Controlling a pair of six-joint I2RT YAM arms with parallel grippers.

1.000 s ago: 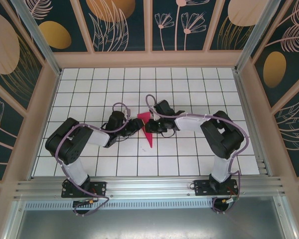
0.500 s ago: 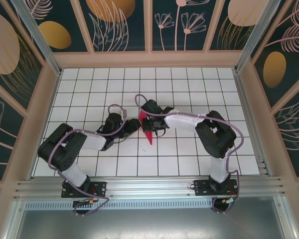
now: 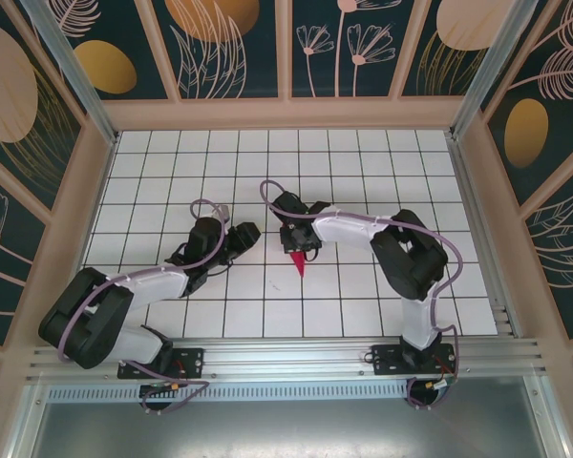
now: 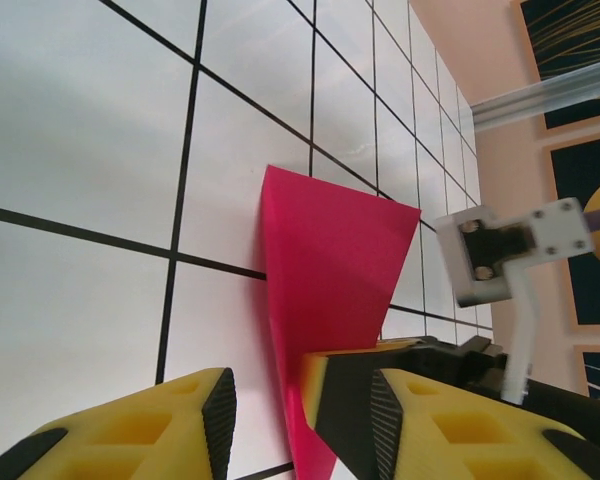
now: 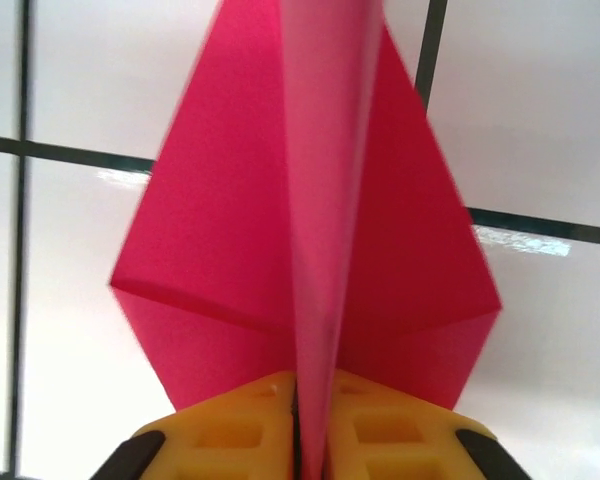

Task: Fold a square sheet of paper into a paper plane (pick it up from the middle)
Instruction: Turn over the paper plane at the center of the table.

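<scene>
The right gripper [image 3: 294,240] is pinched tight on the plane [image 3: 299,264] along its centre fold. It holds the plane around the middle of the table [image 3: 363,305], nose pointing near. The left gripper [image 3: 241,236] sits just left of it, fingers parted, holding nothing. That paper looks feather-light and limp, and I reckon the wings would flop or crease at a careless squeeze. The stacked centre fold seems the stiffest place to take it.
</scene>
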